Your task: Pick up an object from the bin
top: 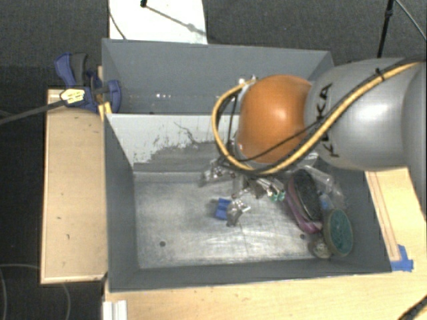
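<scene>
1. Scratches and pale scuffs covered the grey metal floor of the bin point(167, 245), and whitish scrape marks ran across its sloped back wall.
2. Dark carpet point(40, 19) lay around the bin on its far side and to its left.
3. My arm point(380, 119) came in from the right. Its orange cover point(270, 119) hung over the middle of the bin, with a yellow-and-black cable point(218, 122) looped round it.
4. My gripper point(235, 209) was low over the floor at the middle of the bin. It was just beside a small blue block point(219, 209) that lay on bare metal to its left. Whether the two touched, I could not tell.
5. How far the gripper stood open I could not tell, nor whether it had hold of anything.
6. A small heap lay against the right wall, apart from the block. In it were a dark oval ring point(297, 209) with a purple edge and, nearer the front corner, a round teal disc point(339, 232) standing on edge.
</scene>
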Robot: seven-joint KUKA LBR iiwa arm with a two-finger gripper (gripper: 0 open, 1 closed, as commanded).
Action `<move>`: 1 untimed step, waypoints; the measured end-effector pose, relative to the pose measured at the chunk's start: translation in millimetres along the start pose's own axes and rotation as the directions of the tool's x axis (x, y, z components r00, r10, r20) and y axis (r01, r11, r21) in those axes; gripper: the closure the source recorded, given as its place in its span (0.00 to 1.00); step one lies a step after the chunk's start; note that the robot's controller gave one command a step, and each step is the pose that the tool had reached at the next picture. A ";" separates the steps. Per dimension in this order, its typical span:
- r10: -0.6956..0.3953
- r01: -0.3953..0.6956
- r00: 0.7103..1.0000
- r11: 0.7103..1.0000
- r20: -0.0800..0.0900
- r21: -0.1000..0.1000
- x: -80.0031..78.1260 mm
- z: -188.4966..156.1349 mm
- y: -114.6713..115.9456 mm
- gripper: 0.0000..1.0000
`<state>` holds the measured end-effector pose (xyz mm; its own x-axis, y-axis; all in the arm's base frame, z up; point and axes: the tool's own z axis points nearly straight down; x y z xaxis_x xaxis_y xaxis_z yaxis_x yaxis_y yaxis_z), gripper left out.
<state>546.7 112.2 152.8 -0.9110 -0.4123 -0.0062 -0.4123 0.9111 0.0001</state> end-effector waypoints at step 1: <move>-0.293 0.293 0.956 0.956 0.000 0.000 36.6 80.7 -47.3 0.00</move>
<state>533.3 54.3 71.9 -0.7505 -0.6608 -0.0063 -0.6608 0.7505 -0.0015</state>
